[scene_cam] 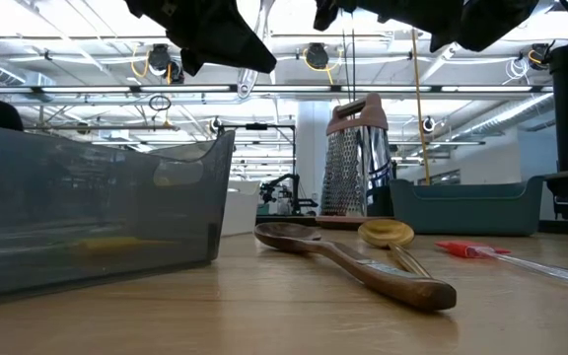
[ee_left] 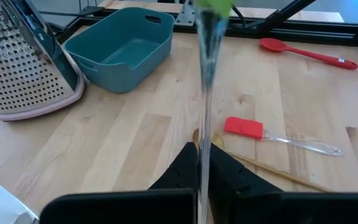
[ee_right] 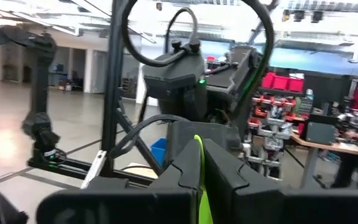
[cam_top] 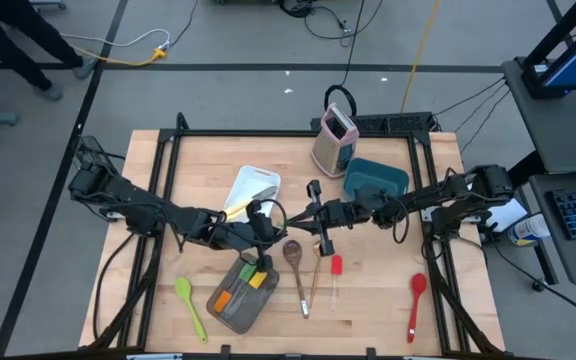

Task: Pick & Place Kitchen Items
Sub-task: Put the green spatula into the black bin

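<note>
Green spatula (ee_left: 202, 93) is pinched at both ends: left tool (ee_left: 204, 154) on handle, right tool (ee_right: 197, 148) on head.

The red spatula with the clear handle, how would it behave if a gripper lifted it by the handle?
The red spatula is probably light: small head, thin handle. That clear, glossy handle may be slippery in a grip. Lying flat on the table, its flat head likely stops rolling.

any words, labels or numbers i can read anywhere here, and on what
None can be read.
The red spoon has a tiny pale mark near its handle end, too small to read.
The box grater, teal bin and grey pan show no lettering.
</note>
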`<state>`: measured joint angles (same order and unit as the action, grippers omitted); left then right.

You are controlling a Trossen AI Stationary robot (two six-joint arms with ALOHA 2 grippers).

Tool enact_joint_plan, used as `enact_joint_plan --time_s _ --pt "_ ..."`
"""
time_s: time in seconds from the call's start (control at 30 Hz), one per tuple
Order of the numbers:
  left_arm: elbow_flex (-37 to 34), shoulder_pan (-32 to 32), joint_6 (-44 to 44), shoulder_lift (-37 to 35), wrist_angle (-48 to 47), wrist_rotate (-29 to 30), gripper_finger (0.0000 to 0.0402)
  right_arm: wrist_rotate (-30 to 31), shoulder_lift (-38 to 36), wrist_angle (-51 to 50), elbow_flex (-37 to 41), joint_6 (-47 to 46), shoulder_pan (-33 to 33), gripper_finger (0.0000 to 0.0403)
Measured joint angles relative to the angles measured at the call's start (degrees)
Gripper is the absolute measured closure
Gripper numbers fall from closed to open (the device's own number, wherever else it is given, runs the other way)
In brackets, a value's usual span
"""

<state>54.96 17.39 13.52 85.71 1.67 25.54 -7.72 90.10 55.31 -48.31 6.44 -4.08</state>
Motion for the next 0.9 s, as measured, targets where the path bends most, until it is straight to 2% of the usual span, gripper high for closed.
enact_joint_plan --time_s 0.2,0.53,0.73,0.9 --pt "0.0 -0.1 -0.8 0.0 0.0 0.3 0.0397 4.6 0.0 -1.3 0.0 0.0 0.0 0.0402" --pt "0.0 0.0 -1.0 0.0 -1.2 0.2 0.0394 4.7 0.1 -0.7 0.1 -3.3 0.1 0.04" --pt "0.0 0.0 -2.0 0.0 -1.2 0.3 0.0397 4.9 0.1 -1.7 0.1 -10.2 0.5 0.0394" --pt "0.0 0.0 -2.9 0.0 -1.3 0.3 0.0397 4.8 0.0 -3.6 0.1 -10.5 0.9 0.0397"
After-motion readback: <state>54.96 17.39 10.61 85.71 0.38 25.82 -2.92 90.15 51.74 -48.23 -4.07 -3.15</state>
